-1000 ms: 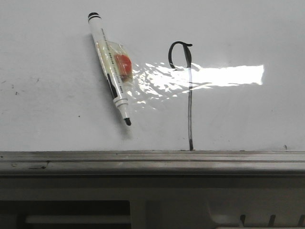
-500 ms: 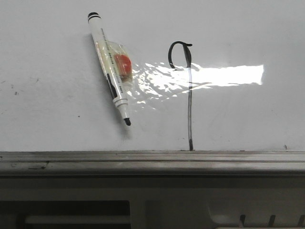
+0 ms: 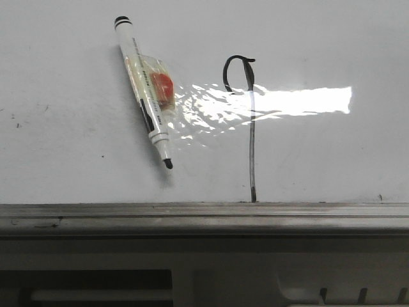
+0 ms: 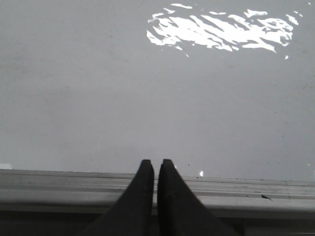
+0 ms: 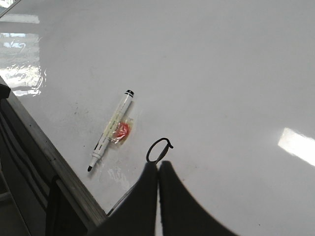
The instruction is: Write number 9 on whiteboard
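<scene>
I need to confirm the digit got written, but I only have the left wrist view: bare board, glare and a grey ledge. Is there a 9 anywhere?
Observer: Yes. The front view shows the number 9 on the whiteboard, a small loop on top and a long tail running down to the ledge.
Operator: Where is the marker?
Observer: The marker lies on the board left of the 9, tilted, its bare tip toward the ledge, with nothing holding it.
Operator: And the right gripper?
Observer: The right gripper is shut and empty, with the 9's loop just beyond its fingertips.
</scene>
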Robot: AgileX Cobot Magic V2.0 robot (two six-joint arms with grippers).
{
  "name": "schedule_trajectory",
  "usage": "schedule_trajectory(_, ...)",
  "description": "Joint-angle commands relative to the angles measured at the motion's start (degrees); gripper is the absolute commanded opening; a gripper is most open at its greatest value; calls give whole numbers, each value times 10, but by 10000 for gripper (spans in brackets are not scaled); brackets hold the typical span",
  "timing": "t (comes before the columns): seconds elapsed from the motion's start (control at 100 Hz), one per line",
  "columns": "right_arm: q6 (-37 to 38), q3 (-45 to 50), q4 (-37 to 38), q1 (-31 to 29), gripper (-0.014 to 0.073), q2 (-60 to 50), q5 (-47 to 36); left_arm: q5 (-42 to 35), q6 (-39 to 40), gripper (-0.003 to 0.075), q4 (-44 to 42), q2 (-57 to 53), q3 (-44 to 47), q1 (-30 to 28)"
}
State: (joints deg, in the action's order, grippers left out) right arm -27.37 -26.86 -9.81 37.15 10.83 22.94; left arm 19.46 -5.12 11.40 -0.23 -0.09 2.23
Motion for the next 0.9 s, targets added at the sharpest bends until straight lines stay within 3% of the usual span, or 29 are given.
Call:
schedule_trajectory(0.0,0,-14,3,-2,-46,6,-46,-19,6,-18,11,-16,17,-2)
schedule_trajectory(0.47,0,-10,3,-2,-46,6,-44,-19,6,-18,11,-16,17,-2)
schedule_trajectory(0.63,9,43,40,-14,-46,-12,-62,-19,6,-18,11,-16,17,-2)
schedule_trajectory(0.71,69,93,57,-47,-46,-26,-125,-19,6,-18,11,-16,17,-2)
schedule_trajectory(0.81,180,167,132,-110,-46,-37,-219,-19,6,-18,11,-16,17,-2)
schedule_trajectory(0.89,270,219,152,-168,-46,-47,-244,-19,6,-18,11,-16,17,-2)
